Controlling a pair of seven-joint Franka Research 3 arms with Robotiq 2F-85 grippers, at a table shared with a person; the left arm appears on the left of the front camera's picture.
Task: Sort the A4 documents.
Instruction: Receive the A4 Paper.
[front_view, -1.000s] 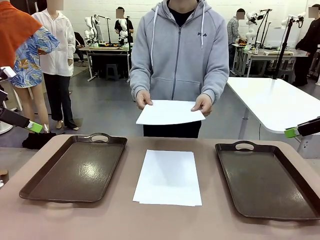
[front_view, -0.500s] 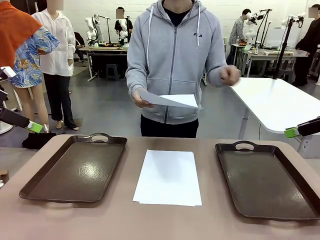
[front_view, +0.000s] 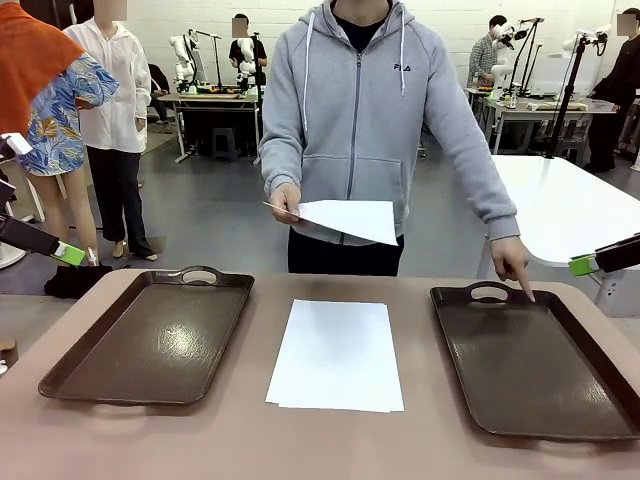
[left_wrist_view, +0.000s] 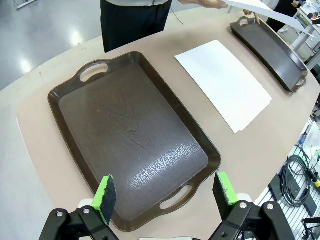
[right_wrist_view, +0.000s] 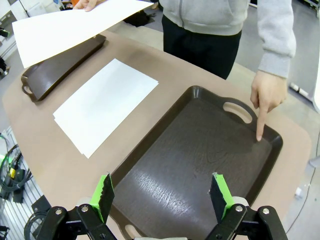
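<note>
Sorting barely begun: left tray (front_view: 150, 340) and right tray (front_view: 530, 365) both empty. Flat on table (front_view: 250, 445) between them, center frame: paper stack (front_view: 335, 355). 1 sheet (front_view: 350, 218) held up by person, upper center. Spread wide, grasping nothing: left gripper (left_wrist_view: 165, 190), right gripper (right_wrist_view: 162, 192). Versus 1 s ago: sheet was in 2 hands, now 1 hand (front_view: 510, 262) points at right tray's far rim.

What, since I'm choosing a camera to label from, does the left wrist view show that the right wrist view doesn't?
Left wrist, not right wrist: the whole left tray, bare, beyond the open left tool. Right wrist, not left wrist: the person's whole hand pointing at the right tray by its handle, beyond the open right tool. Both: the A4 documents stacked between the trays, and the held sheet.
</note>
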